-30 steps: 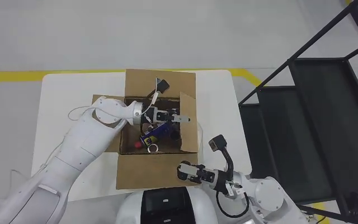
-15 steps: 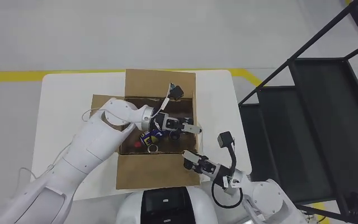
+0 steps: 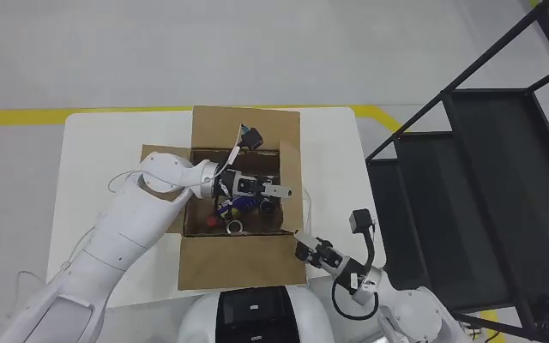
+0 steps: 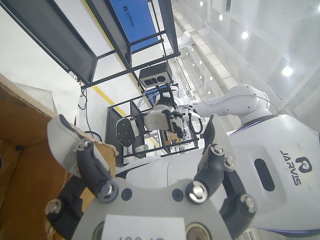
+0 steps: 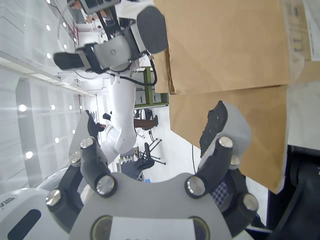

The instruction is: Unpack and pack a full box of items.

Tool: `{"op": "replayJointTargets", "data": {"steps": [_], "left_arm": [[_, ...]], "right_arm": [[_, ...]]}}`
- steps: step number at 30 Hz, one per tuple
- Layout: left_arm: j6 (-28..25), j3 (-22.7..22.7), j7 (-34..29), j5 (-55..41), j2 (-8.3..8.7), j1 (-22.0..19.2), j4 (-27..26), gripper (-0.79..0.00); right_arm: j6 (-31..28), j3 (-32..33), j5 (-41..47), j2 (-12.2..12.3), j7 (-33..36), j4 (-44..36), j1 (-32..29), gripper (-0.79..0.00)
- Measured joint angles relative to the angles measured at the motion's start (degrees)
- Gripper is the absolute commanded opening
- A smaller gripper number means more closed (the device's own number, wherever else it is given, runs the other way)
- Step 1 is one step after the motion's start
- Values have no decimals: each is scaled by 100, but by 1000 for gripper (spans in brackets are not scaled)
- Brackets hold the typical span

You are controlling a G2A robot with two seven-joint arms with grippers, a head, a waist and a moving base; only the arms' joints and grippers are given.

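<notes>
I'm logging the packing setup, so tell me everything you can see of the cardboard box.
The cardboard box is plain brown, open at the top, and sits on the white table with its right flap leaning inward and its other flaps spread outward. Small mixed items lie at the bottom. The left gripper hangs open over the opening.

The white table (image 3: 94,171) and the open cardboard box (image 3: 244,129) on it are looked down upon from above the arms, on the near side, at some height. The left wrist camera is set close behind the left gripper (image 4: 136,131), at the box's opening, and is tilted up and to the right, toward the ceiling (image 4: 250,13). The right wrist camera is set close behind the right gripper (image 5: 152,116), by the box's near right corner, and is turned to the left. The box is shared by all three views, and in each wrist view the other arm's gripper is seen farther off.
</notes>
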Motion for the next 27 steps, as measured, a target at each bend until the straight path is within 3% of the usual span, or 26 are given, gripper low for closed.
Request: {"op": "replayJointTargets", "data": {"steps": [7, 11, 16, 22, 27], "left_arm": [[1, 218, 47, 2, -128, -54, 111, 0], [0, 271, 13, -80, -201, -160, 235, 0], [-42, 256, -20, -159, -261, -280, 402, 0], [-116, -307, -75, -362, -109, -97, 306, 0], [-15, -1063, -191, -541, 122, 248, 8, 0]], "right_arm": [[407, -622, 69, -25, 488, 428, 846, 0], [244, -969, 206, -91, 84, 746, 1325, 0], [97, -1016, 20, -106, -494, 714, 1199, 0], [-94, -581, 129, -84, -1140, 558, 720, 0], [-264, -374, 268, -79, -1399, 592, 467, 0]]}}
